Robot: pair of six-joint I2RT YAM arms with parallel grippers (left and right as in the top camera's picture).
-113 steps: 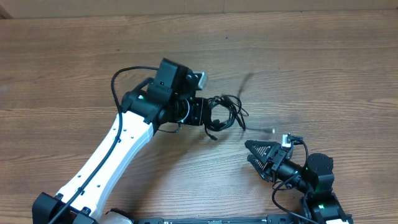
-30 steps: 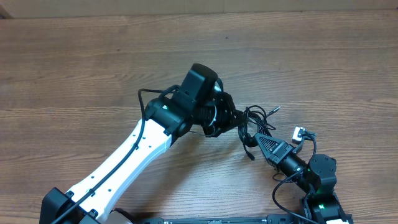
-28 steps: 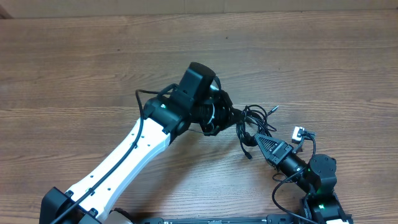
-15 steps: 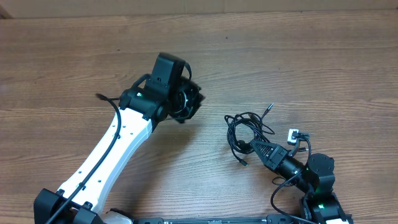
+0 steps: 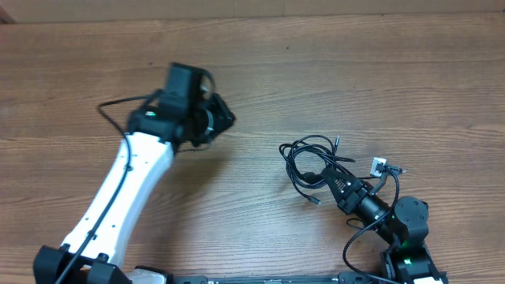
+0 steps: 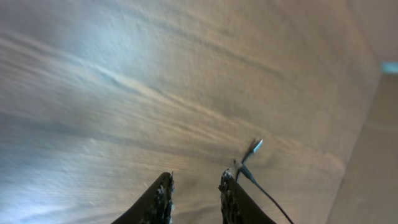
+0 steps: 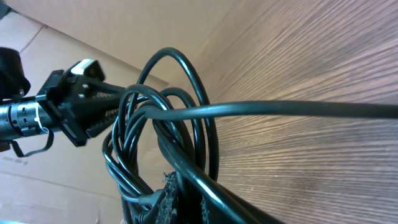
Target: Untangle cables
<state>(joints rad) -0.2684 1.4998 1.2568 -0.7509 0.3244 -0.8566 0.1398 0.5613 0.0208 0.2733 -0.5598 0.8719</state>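
Observation:
The cables [image 5: 318, 163] hang as one tangled bundle of thin black loops above the wooden table, right of centre, with one plug tip pointing up. My right gripper [image 5: 325, 177] is shut on the bundle's lower right side. In the right wrist view the cables [image 7: 280, 107] loop over and between the fingers of that gripper [image 7: 188, 186]. My left gripper [image 5: 225, 118] hangs well to the left of the bundle, open and holding nothing. In the left wrist view its fingers [image 6: 194, 186] stand apart. A thin dark cord with a pale tip [image 6: 254, 148] shows just right of them; contact cannot be told.
The left arm's white link [image 5: 118, 197] slants from the bottom left up to the wrist. A thick black arm cable [image 5: 106, 109] loops behind it. A small white connector [image 5: 380, 166] sits on the right wrist. A cardboard wall [image 5: 252, 8] borders the table's far edge.
The left gripper let go of the bundle, opened, and swung away up and to the left. The bundle passed to the right gripper, which shut on it and holds it above the table.

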